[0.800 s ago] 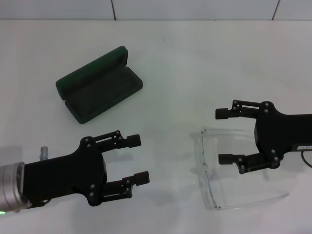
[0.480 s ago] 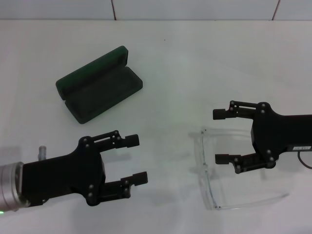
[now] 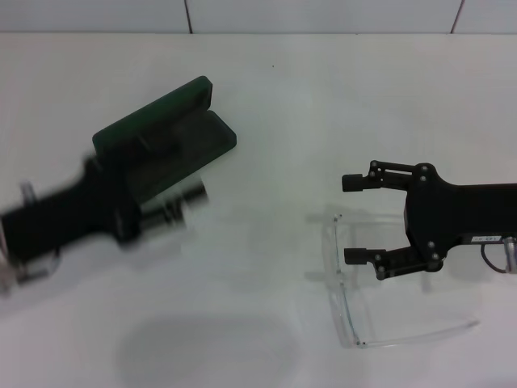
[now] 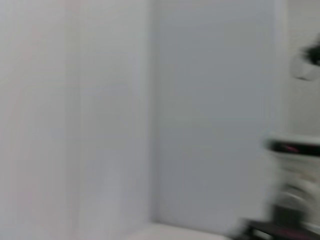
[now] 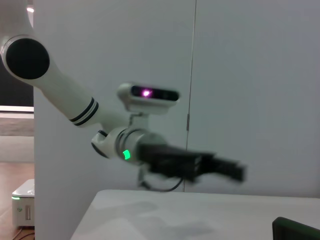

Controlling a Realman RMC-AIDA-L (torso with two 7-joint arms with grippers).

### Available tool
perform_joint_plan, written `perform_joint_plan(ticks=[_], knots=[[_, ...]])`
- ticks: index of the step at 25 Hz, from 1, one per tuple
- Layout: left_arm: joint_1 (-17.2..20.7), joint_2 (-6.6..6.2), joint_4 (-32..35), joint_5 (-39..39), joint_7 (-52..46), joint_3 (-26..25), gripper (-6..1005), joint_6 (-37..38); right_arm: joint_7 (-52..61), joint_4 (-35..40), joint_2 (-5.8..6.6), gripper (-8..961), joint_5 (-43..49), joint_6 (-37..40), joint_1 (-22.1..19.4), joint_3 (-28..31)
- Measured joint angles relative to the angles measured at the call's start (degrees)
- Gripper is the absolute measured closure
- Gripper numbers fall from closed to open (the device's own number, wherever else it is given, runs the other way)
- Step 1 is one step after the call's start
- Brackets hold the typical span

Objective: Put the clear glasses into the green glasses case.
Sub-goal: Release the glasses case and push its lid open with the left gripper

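My right gripper (image 3: 349, 219) – fingers apart – hangs over the clear glasses (image 3: 349, 311) at lower right, the green glasses case (image 3: 166, 144) far off upper left – my left gripper (image 3: 174, 206) there is too blurred to tell.

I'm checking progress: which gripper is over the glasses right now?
The right gripper, open above the clear glasses; the left gripper is by the green case.

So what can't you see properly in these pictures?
- Left gripper: smeared by motion in the head view, so its fingers cannot be read.
- Green glasses case: the left arm covers part of its tray in the head view; the right wrist view shows only a corner at the edge.
- Clear glasses: the right gripper hides one arm.
- Left wrist view: all blur.
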State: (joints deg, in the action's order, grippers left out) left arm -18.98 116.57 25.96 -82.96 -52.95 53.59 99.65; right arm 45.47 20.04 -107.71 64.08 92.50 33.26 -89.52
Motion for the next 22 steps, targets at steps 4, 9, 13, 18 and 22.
perform_joint_plan(ticks=[4, 9, 13, 18, 22], knots=[[-2.49, -0.12, 4.47, -0.52, -8.43, -5.75, 313, -9.36, -0.01, 0.07, -0.1, 84, -0.01, -0.3, 0.2, -0.03], [-6.05, -0.31, 15.26, -7.33, -21.58, -6.06, 323, -27.05, -0.01, 0.51, -0.48, 84, -0.01, -1.38, 0.25, -0.04], [-11.48, -0.08, 17.37, -20.69, -29.61, -6.07, 331, -36.72, 0.28, 0.59, -1.19, 84, -0.01, -2.52, 0.15, -0.04], [-15.66, 1.51, 17.94, -35.44, -36.21, -6.04, 342, -38.55, 0.17, 0.62, -1.44, 84, -0.01, -2.8, -0.44, -0.03], [-16.02, 2.5, 19.0, -37.57, -37.41, -4.18, 350, -38.12, 0.07, 0.62, -1.44, 85, -0.01, -2.8, -0.73, -0.03]])
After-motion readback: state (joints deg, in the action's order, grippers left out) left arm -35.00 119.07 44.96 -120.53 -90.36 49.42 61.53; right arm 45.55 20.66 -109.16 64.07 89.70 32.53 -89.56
